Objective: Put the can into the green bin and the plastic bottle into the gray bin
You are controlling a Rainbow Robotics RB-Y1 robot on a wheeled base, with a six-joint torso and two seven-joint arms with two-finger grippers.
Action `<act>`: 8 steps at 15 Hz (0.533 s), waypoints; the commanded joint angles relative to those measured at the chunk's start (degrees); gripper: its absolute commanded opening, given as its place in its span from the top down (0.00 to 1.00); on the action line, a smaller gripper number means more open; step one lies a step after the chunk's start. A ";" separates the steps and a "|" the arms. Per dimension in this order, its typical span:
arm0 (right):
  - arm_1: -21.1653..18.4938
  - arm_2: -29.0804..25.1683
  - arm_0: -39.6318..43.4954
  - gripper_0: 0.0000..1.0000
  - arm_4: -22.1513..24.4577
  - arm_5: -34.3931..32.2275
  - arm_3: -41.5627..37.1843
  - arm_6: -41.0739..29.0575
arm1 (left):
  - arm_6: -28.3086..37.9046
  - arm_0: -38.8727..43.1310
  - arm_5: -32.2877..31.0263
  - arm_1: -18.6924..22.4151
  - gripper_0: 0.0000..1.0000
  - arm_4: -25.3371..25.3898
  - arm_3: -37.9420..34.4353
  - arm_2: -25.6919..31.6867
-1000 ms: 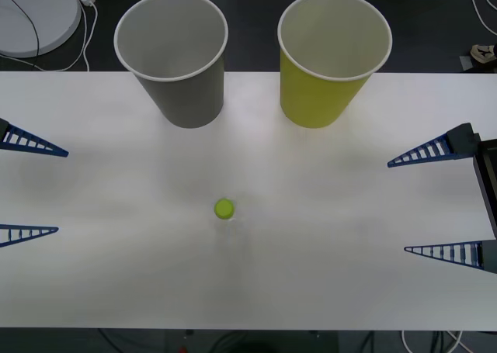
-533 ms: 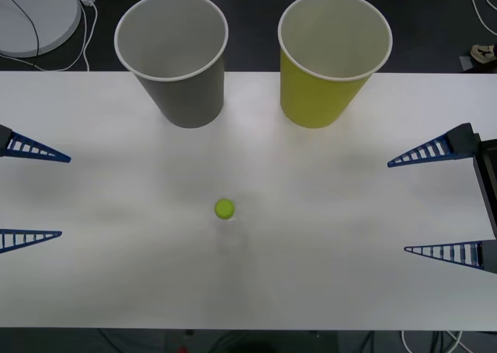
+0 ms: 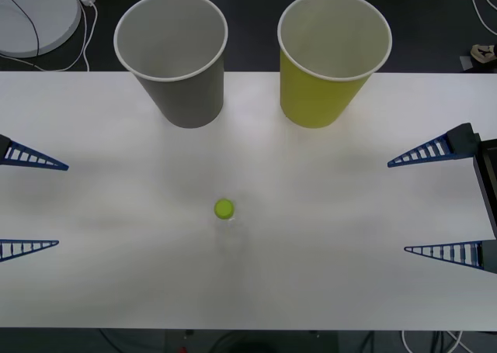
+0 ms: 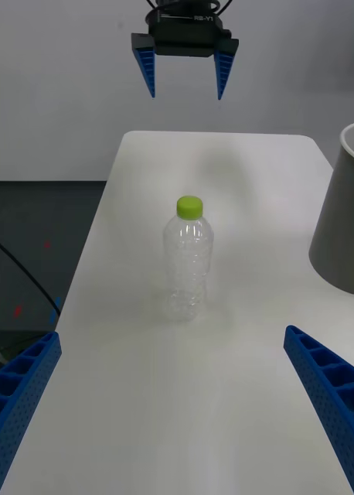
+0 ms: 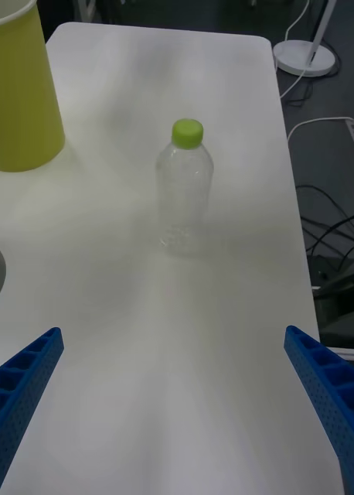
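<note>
The left gripper moves slowly at the left edge of the table, its fingers spread wide and holding nothing. Ahead of those fingers, well apart from them, the plastic bottle stands upright near the table's middle, lime cap up. Up and to the right of the left fingertips sits the gray bin at the far edge, and just beside it, further right, the green bin; both look empty from above. The right gripper hangs at the right edge, fingers likewise wide and empty, the bottle centred between them in its wrist view but well apart.

As I judge it, nothing is done yet: the bottle is ungrasped, and no can is visible anywhere on the table. The path from either set of fingers to the bottle lies open. Beyond the table's far left corner rest a white round base and cables, clear of the work.
</note>
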 commanded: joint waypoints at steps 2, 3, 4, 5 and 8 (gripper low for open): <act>0.00 0.00 0.00 0.00 0.01 0.00 -0.01 0.00 | -1.17 1.78 0.54 0.00 0.00 0.07 0.33 0.00; 0.00 0.00 0.00 0.00 0.01 0.00 -0.01 0.00 | -1.17 2.31 1.16 0.00 0.00 0.07 0.33 -0.62; 0.00 0.00 0.00 0.00 0.01 0.00 -0.01 0.00 | -1.25 2.40 2.12 0.00 0.00 0.33 0.41 -1.94; 0.00 0.00 0.00 0.00 0.01 0.00 -0.01 0.00 | -1.60 2.40 3.35 -0.09 0.00 0.94 0.76 -3.52; 0.00 0.00 0.00 0.00 0.01 0.00 -0.01 0.00 | -4.07 2.40 5.11 -1.32 0.00 2.18 2.35 -6.07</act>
